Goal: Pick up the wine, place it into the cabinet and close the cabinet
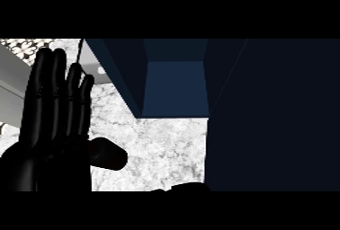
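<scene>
My left hand [50, 134] stands at the view's left, open, fingers straight and pointing up, thumb out to the right, holding nothing. The dark navy cabinet [174, 85] fills the upper middle, and its inside shows as a lighter blue recess. A wide dark panel, the cabinet door [279, 117], covers the whole right side down to the lower edge. A small black shape at the bottom middle looks like part of my right hand [182, 187]; too little of it shows to tell more. No wine bottle is in view.
The white marbled counter top [159, 148] lies between my left hand and the door. A pale grey slab [8, 90] runs along the far left edge. A small white thing [103, 70] shows beside the cabinet's left wall.
</scene>
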